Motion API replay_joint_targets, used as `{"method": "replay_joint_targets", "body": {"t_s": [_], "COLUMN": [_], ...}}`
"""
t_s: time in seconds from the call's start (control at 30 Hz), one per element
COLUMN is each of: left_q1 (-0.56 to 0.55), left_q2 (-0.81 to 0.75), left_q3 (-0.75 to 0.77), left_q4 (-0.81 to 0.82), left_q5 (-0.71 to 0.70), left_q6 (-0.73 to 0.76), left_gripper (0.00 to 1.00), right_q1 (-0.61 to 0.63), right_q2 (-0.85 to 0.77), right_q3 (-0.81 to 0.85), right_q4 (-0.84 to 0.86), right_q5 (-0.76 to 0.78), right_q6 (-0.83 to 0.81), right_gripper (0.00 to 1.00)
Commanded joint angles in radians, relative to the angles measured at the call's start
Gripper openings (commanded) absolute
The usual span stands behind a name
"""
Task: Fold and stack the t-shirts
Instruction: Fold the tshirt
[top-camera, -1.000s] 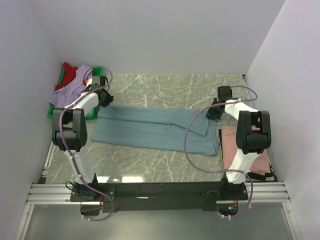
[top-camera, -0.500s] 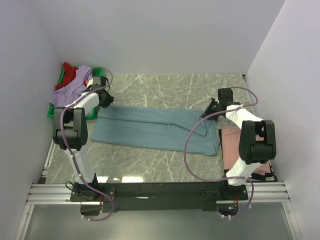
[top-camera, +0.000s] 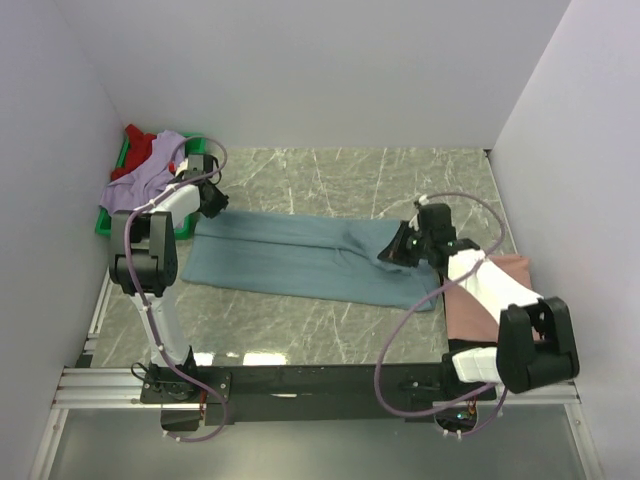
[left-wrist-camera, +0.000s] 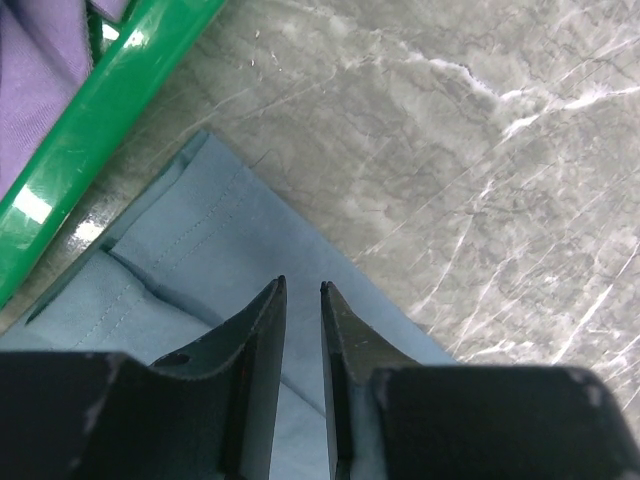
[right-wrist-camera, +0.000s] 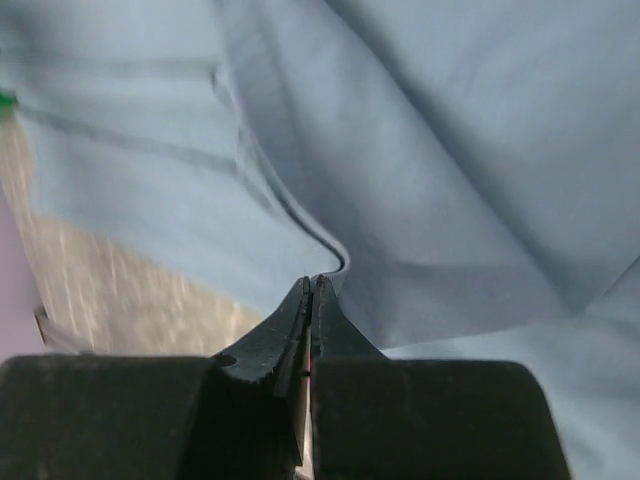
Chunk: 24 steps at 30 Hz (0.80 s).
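Across the middle of the bench (top-camera: 330, 180) lies the grey-blue t-shirt (top-camera: 290, 260), narrowed lengthwise but not yet folded into a packet. The right claw (right-wrist-camera: 310, 285) is closed, pinching a ridge of its cloth near the right end. The left claw (left-wrist-camera: 300, 287) hovers at the far left corner, jaws slightly apart, gripping nothing. The salmon pink t-shirt (top-camera: 462, 315) sits folded under the right arm. The lavender t-shirt (top-camera: 140, 180) and red t-shirt (top-camera: 140, 148) lie heaped on the green tray (top-camera: 103, 228), so most of the folding seems to remain.

left arm (top-camera: 160, 322): white shells, black joints | right arm (top-camera: 490, 285): same | cables (top-camera: 384, 352): mauve-grey loops | left gripper (left-wrist-camera: 300, 288), right gripper (right-wrist-camera: 308, 285): black tapered fingers, scuffed edges
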<state>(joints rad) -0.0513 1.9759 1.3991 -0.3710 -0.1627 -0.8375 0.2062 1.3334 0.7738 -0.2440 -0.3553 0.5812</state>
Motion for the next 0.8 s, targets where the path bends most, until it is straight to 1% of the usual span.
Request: {"method": "replay_joint_targets", "body": {"t_s": [0.0, 0.2, 0.3, 0.53, 0.77], "left_q1": [-0.002, -0.002, -0.002, -0.001, -0.001], "left_q2": [0.006, 0.012, 0.012, 0.011, 0.012], "left_q3": [0.037, 0.043, 0.038, 0.031, 0.020], "left_q4": [0.001, -0.006, -0.003, -0.011, -0.006], "left_q5": [-0.015, -0.015, -0.017, -0.031, -0.037], "left_q6": [-0.017, -0.017, -0.015, -0.009, -0.008], "left_gripper": [0.26, 0.26, 0.26, 0.26, 0.26], "right_q1": [0.044, 0.058, 0.056, 0.055, 0.055], "right_q2": [-0.106, -0.276, -0.312, -0.405, -0.462], "right_q3": [-0.106, -0.258, -0.292, -0.307, -0.297], "right_q4": [0.006, -0.014, -0.028, -0.081, -0.144], "right_q5": [-0.010, 0.004, 0.007, 0.012, 0.038], "right_q6": [0.014, 0.039, 0.043, 0.046, 0.045], "right_gripper": [0.00, 0.00, 0.00, 0.00, 0.00]}}
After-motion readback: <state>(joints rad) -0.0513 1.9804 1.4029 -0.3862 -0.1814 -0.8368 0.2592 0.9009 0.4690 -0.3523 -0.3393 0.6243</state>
